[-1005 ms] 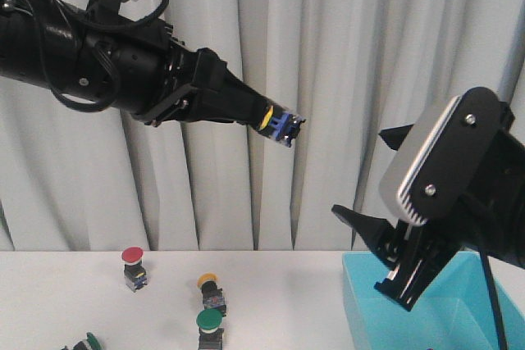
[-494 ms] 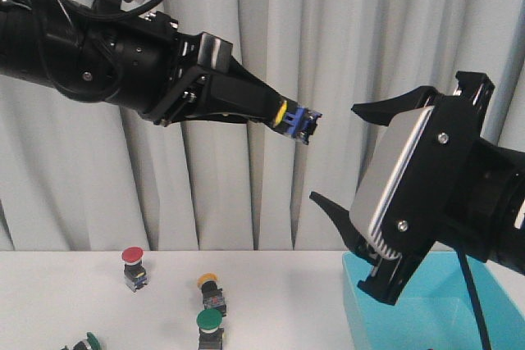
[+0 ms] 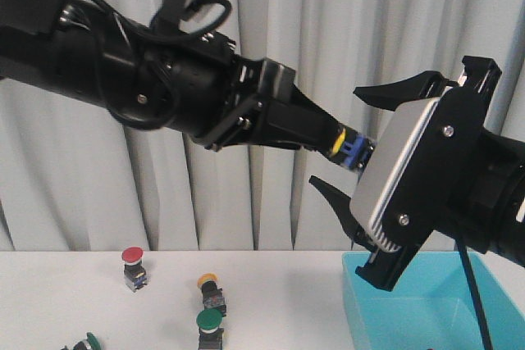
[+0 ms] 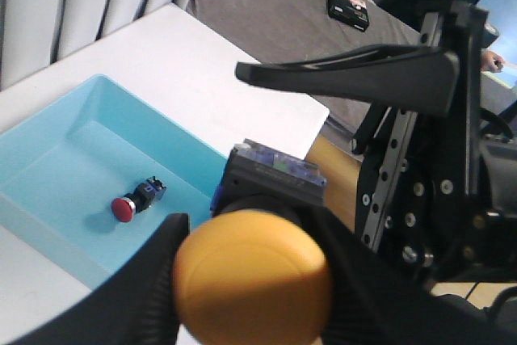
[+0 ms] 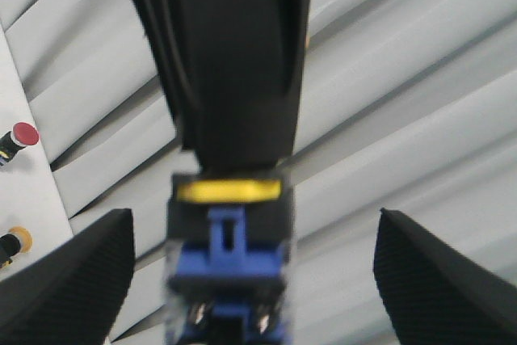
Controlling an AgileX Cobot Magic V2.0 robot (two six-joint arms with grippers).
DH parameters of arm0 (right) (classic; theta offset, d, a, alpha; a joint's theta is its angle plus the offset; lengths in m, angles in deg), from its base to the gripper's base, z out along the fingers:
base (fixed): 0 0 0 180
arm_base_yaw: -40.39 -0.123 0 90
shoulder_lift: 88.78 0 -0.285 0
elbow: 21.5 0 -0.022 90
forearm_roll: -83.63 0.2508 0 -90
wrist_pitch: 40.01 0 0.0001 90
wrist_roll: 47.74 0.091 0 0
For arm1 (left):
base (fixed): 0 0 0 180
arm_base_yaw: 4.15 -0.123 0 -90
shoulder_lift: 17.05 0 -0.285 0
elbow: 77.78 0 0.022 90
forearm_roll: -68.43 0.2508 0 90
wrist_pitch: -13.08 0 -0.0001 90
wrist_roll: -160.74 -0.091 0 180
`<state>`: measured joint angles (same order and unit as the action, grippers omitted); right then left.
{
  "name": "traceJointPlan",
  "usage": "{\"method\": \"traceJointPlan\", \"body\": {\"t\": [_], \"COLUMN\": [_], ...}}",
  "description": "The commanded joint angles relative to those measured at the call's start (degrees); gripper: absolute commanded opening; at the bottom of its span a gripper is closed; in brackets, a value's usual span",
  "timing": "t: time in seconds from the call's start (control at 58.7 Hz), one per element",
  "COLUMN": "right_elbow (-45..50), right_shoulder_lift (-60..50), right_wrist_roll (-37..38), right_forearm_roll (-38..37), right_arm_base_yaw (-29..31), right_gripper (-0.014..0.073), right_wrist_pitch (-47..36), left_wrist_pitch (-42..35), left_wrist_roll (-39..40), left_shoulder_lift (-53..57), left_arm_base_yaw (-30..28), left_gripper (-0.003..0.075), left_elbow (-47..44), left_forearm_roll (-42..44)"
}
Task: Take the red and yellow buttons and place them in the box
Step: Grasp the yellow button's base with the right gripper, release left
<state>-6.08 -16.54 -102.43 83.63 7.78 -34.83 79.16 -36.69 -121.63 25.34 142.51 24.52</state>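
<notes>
My left end effector (image 3: 351,147) clamped on yellow button (image 4: 252,276), high above box (image 3: 484,301); right end effector (image 3: 361,149) spread wide, empty.

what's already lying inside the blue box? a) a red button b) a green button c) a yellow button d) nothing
a: the left wrist view shows one red button lying on the floor of the box, while the yellow button is up in the left hand.
</notes>
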Motion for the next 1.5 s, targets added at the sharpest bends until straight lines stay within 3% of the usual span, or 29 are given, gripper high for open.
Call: {"method": "traceJointPlan", "body": {"t": [0.0, 0.187, 0.562, 0.749, 0.885, 1.073, 1.362, 1.482], "right_elbow": [-1.84, -1.84, -1.84, -1.84, -1.84, -1.84, -1.84, -1.84], "right_shoulder_lift": [-0.88, -0.88, -0.88, -0.88, -0.88, -0.88, -0.88, -0.88], "right_wrist_roll": [-0.32, -0.32, -0.25, -0.16, -0.16, -0.16, -0.09, -0.02], "right_forearm_roll": [-0.33, -0.33, 0.0, 0.0, 0.0, 0.0, 0.0, 0.0], "right_arm_base_yaw": [-0.09, 0.0, 0.0, 0.0, 0.0, 0.0, 0.0, 0.0], "right_gripper": [0.0591, 0.0522, -0.0011, -0.0008, -0.0006, -0.0004, -0.0004, -0.0004], "right_wrist_pitch": [-5.18, -4.62, -0.29, -0.19, -0.05, 0.61, 1.05, 1.35], "left_wrist_pitch": [-3.59, -3.76, -3.56, -3.25, -3.25, -3.07, -3.69, -3.82], "left_wrist_roll": [0.23, 0.11, 0.0, -1.73, -4.85, -10.09, -12.68, -12.6], "left_shoulder_lift": [1.75, 1.64, 1.64, 1.64, 1.64, 1.64, 1.64, 1.64], "left_arm_base_yaw": [1.29, 2.1, 2.1, 2.1, 2.15, 2.15, 2.15, 2.15], "left_gripper": [0.0004, 0.0004, 0.0004, 0.0008, 0.0052, 0.0204, 0.0586, 0.0664], "left_elbow": [1.56, 1.56, 1.56, 1.56, 1.56, 1.56, 1.56, 1.56], "left_forearm_roll": [-3.2, -2.99, -2.99, -2.99, -3.04, -3.18, -3.18, -3.18]}}
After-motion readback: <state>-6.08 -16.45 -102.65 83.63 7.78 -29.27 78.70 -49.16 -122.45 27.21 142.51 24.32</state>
